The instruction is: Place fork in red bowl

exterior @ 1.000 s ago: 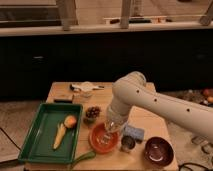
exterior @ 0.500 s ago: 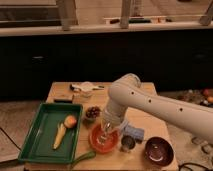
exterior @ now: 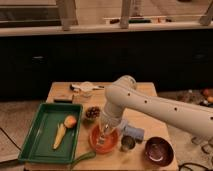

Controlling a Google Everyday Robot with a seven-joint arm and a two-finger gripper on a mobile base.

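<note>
The red bowl (exterior: pixel 102 141) sits near the table's front edge, just right of the green tray. My gripper (exterior: pixel 106 134) hangs straight down over the bowl, its tip above the rim. A slim pale shape under the tip, within the bowl, looks like the fork (exterior: pixel 102 142); I cannot tell whether it is held or lying free. The white arm (exterior: pixel 150 107) reaches in from the right.
A green tray (exterior: pixel 36 135) at the left holds a banana and an orange fruit. A small metal cup (exterior: pixel 128 143) and a maroon bowl (exterior: pixel 159 150) stand right of the red bowl. A dark bowl (exterior: pixel 92 112), a white cup (exterior: pixel 86 88) and a green vegetable (exterior: pixel 82 158) lie around.
The arm has shifted slightly left and lowered, bringing the gripper lower over the red bowl.
</note>
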